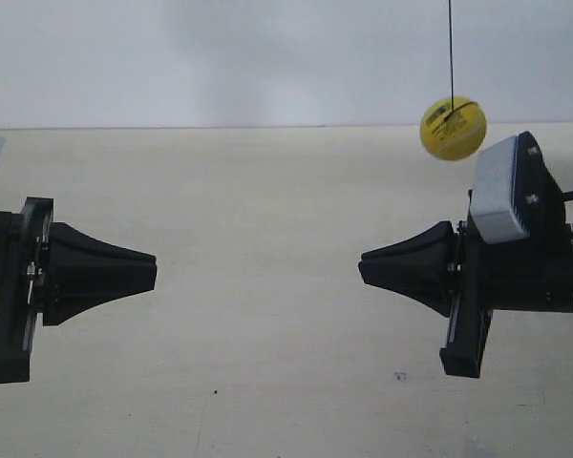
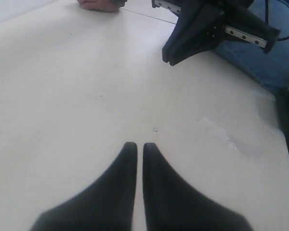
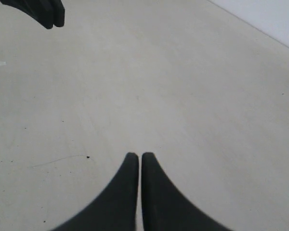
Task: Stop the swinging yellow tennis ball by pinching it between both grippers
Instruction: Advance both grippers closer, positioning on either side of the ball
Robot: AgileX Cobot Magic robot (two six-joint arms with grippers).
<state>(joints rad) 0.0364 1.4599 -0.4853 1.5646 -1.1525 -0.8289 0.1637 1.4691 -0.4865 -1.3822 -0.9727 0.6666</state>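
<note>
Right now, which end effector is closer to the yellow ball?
The end effector at the exterior view's right: the ball hangs just above it; the other end effector sits far across.

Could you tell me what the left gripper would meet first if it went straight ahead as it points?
Probably the right gripper, facing it across the gap; depth is unclear, so the left gripper might slip past beside it.

Cream-white matte tabletop [image 1: 267, 286] fills most of every view; lighting even and diffuse. Plain pale grey-white wall [image 1: 220, 57] rises behind its far edge, with a soft shadow patch. Small dark speck [image 1: 399, 377] on the surface. Left wrist view: faint pale smear [image 2: 231, 142]. Right wrist view: thin curved scratch [image 3: 58, 160].
</note>
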